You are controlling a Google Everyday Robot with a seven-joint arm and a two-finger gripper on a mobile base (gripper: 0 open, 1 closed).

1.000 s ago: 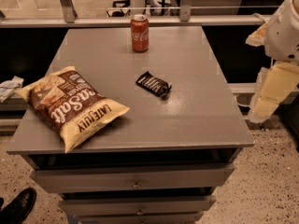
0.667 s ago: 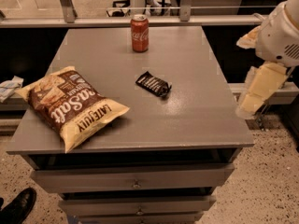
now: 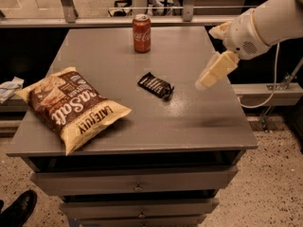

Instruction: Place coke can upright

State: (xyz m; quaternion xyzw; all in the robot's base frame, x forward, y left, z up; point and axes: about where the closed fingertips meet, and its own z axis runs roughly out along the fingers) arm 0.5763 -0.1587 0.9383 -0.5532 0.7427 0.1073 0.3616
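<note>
The coke can (image 3: 141,33) is a small red can with white lettering and a silver top. It stands upright near the far edge of the grey table (image 3: 189,117), left of centre. My gripper (image 3: 209,76) comes in from the right on a white arm and hangs above the table's right side, well to the right of and nearer than the can. It holds nothing that I can see.
A small flat black snack wrapper (image 3: 155,85) lies mid-table, left of the gripper. A large brown and yellow chip bag (image 3: 72,106) lies at the front left. Drawers sit under the tabletop. A black shoe (image 3: 19,208) shows at the bottom left.
The arm has swung left from beyond the table's right edge to over its right side. The can, wrapper and chip bag have not moved.
</note>
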